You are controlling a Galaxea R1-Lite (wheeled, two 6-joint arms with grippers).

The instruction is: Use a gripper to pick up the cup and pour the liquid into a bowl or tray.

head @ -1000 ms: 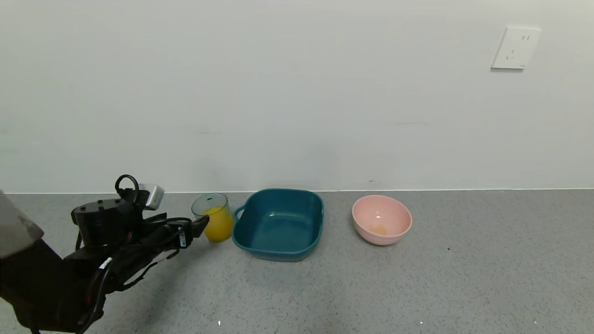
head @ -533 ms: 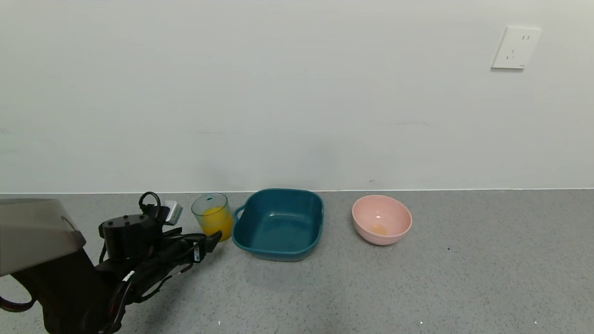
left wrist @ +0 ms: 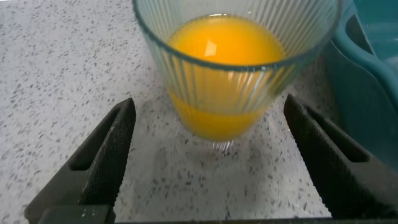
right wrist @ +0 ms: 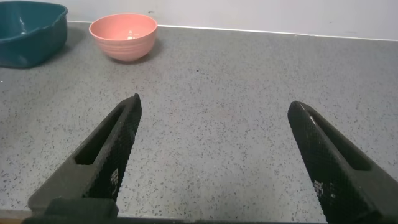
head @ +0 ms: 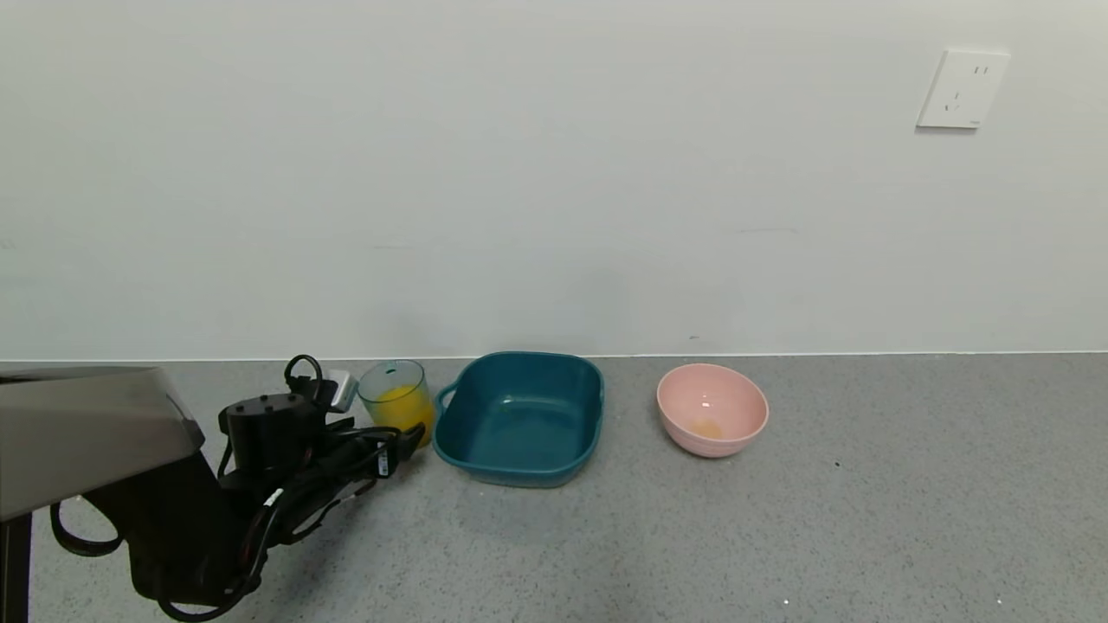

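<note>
A ribbed clear cup of orange liquid stands upright near the tabletop's far edge, toward its left side, just beside the teal tray. The left end effector is spread wide, fingers on either side of the cup's lower half, touching nothing. Judged best next: centre the cup between the fingers, close gently low on the wall, and lift level before tipping over the tray. The right end effector hangs released, idle, over bare tabletop well right of a pink bowl.
</note>
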